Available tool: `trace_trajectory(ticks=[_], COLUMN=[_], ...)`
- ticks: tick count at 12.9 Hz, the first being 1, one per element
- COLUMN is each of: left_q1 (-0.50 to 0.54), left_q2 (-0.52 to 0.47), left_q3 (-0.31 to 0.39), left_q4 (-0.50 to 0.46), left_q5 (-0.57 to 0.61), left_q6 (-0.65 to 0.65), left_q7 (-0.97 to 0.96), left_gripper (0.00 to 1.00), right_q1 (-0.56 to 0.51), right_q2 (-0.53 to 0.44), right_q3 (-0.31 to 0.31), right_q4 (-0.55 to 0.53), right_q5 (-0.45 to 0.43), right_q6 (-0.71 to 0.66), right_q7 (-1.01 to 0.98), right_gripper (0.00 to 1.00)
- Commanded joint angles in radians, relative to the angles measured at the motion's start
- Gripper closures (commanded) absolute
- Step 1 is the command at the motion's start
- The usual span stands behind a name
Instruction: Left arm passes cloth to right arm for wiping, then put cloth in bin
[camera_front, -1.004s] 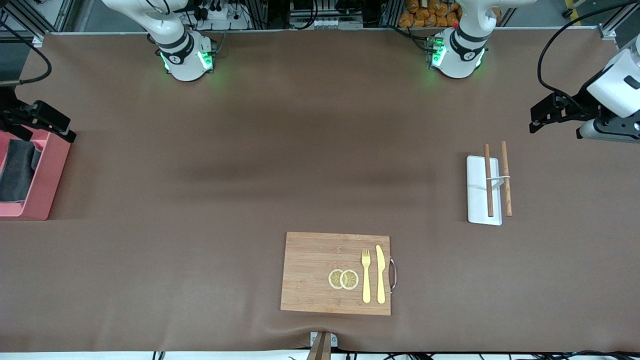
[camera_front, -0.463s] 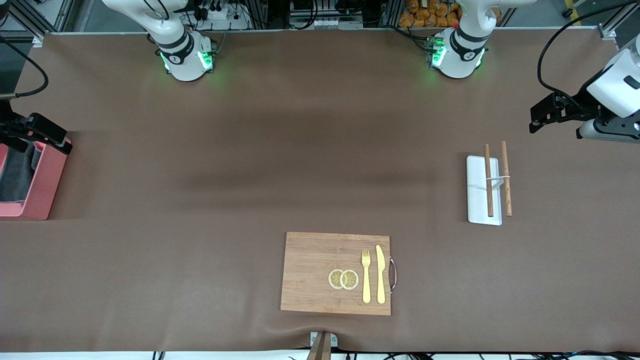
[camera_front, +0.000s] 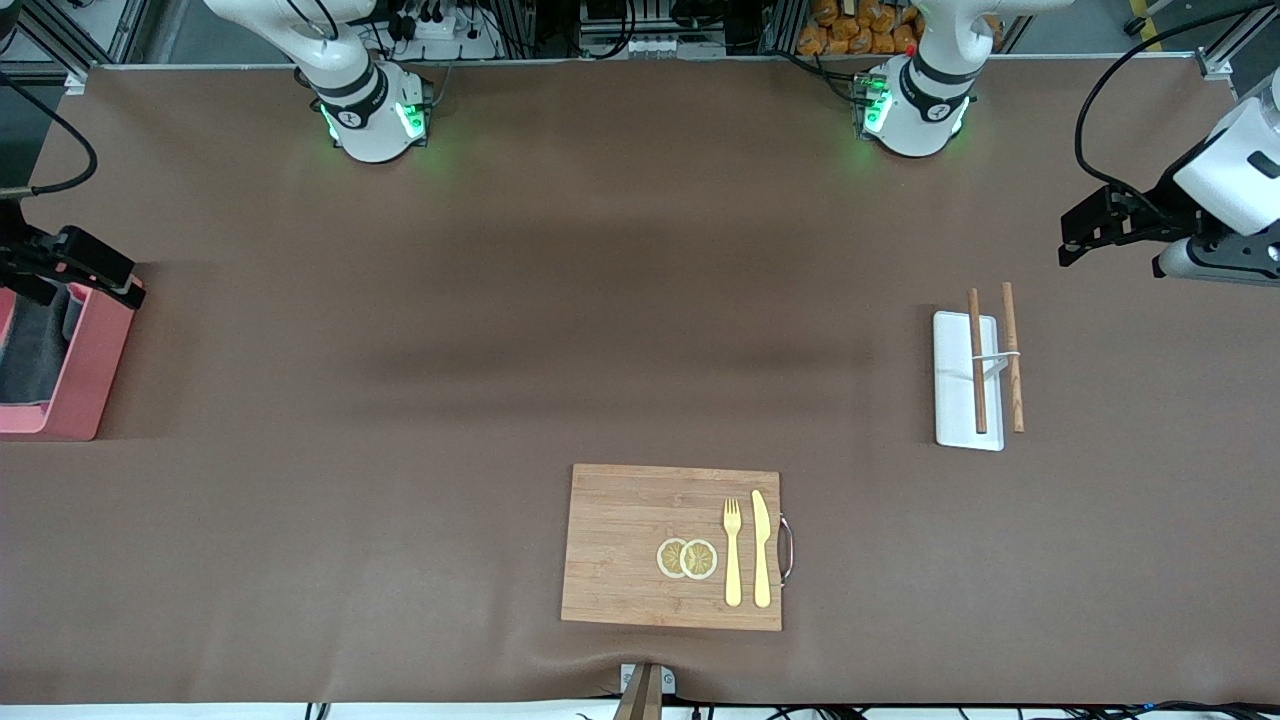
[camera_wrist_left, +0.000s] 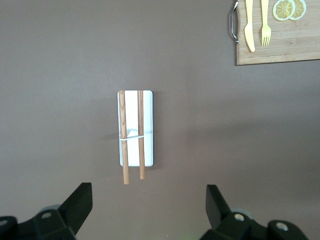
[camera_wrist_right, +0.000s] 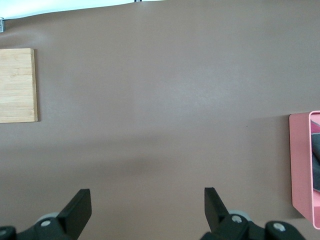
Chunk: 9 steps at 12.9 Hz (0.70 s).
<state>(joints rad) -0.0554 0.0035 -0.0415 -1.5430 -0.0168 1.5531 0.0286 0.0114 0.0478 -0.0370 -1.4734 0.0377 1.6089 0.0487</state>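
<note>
Cloth (camera_front: 32, 345) lies in the bin (camera_front: 85, 370) at the desk's (camera_front: 500, 300) right-arm edge. Right end effector (camera_wrist_right: 147, 210), fingers apart, hangs high above bare desk, well to the side of the bin; left end effector (camera_wrist_left: 149, 210), likewise spread, waits over bare desk.

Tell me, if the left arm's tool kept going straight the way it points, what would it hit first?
Probably just bare table. The left tool, open, points down near the white tray with its two wooden sticks, though depth is hard to judge.
</note>
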Motion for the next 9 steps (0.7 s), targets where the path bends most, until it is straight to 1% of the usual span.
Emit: trace_trajectory(ticks=[1, 9], left_q1=[0.002, 0.003], left_q2=[0.003, 0.003], left_q3=[0.000, 0.000], left_q4=[0.011, 0.009], left_q5=[-0.014, -0.014], left_q6=[0.004, 0.004], left_q7=[-0.010, -0.010], left_gripper=[0.00, 0.00], right_q1=[-0.002, -0.008], right_q2=[0.014, 0.018], right_q3=[0.005, 0.005], right_q4=[0.027, 0.022], right_q5=[-0.010, -0.009], right_q6=[-0.023, -0.026], right_q7=[0.002, -0.007], right_gripper=[0.00, 0.00])
